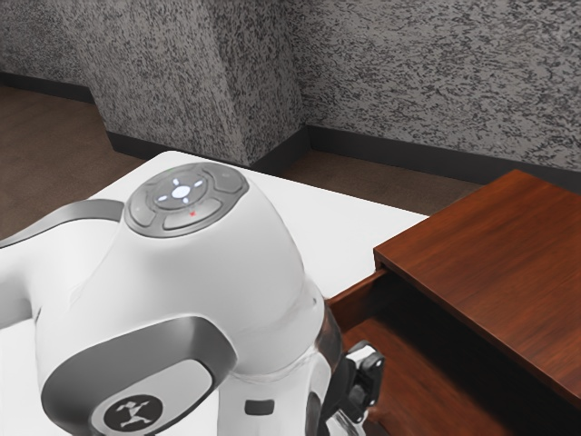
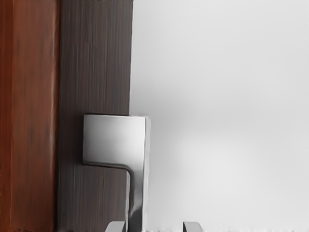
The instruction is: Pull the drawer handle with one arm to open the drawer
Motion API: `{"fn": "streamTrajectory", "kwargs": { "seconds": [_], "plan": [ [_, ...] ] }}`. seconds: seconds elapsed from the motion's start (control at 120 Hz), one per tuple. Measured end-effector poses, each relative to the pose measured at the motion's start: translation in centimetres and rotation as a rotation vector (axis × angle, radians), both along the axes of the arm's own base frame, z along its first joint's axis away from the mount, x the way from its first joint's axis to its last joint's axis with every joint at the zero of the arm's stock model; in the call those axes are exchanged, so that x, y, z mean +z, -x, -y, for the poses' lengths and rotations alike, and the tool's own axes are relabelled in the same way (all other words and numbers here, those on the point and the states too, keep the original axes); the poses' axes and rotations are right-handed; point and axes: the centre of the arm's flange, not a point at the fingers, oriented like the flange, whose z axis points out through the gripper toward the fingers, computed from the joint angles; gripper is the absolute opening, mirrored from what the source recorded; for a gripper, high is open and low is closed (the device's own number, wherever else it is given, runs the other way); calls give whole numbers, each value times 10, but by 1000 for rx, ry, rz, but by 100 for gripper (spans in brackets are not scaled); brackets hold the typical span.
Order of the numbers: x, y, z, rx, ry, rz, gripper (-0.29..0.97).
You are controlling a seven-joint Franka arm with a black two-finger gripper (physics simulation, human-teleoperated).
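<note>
in the exterior view the arm hides the drawer front; the wrist view's edge cuts off the handle.

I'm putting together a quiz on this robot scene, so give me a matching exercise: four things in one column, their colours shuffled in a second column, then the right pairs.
Things:
1. drawer handle
2. table
3. wall
4. cabinet top

Colours:
A. speckled grey
B. reddish-brown wood
C. silver metal
D. plain white

Pairs: 1-C, 2-D, 3-A, 4-B
</note>
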Motion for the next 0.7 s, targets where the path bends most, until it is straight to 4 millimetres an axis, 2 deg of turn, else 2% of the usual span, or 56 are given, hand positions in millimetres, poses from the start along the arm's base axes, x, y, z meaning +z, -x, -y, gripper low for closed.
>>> {"fn": "streamTrajectory", "kwargs": {
  "seconds": [0.15, 0.267, 0.367, 0.4, 0.467, 0.55, 0.6, 0.7],
  "plan": [
    [5, 3, -1, 3, 1, 5, 7],
    [26, 11, -8, 9, 25, 39, 8],
    [63, 16, -19, 23, 58, 95, 8],
    [85, 19, -22, 28, 76, 127, 8],
    [142, 21, -43, 59, 131, 200, 11],
    [199, 27, -68, 99, 180, 269, 21],
    [212, 28, -80, 119, 191, 277, 31],
    [216, 21, -103, 163, 201, 255, 45]
  ]
}}
